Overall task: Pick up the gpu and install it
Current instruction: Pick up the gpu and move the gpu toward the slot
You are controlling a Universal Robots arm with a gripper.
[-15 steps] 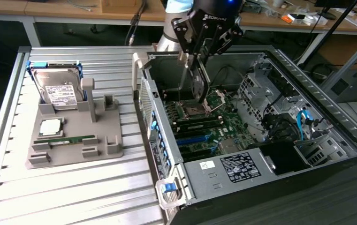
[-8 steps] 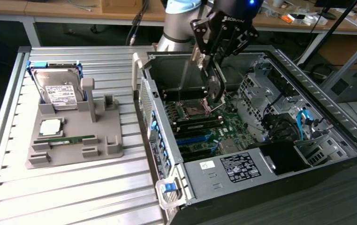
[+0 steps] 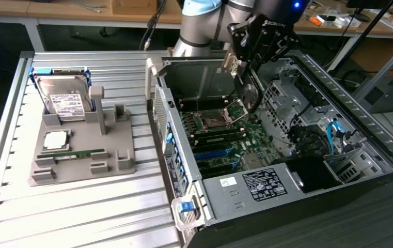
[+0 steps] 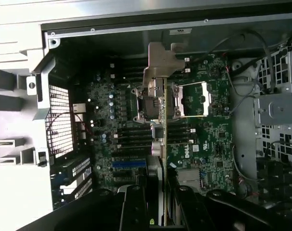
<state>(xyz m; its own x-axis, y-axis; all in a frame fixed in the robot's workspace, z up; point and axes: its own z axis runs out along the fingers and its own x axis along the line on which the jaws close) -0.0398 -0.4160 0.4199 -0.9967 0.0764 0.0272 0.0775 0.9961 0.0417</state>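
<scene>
Slatted table, one case; one hand grips one gpu.

On my screen the gpu shows a green board edge and a silver bracket, and the gripper is black. The motherboard is green with one bright blue slot (its neighbours look black). I see a light-blue cable, grey case walls, a silver hard drive with a white label, a green memory stick, a plain grey holder, and a table ribbed in pale silver.
</scene>
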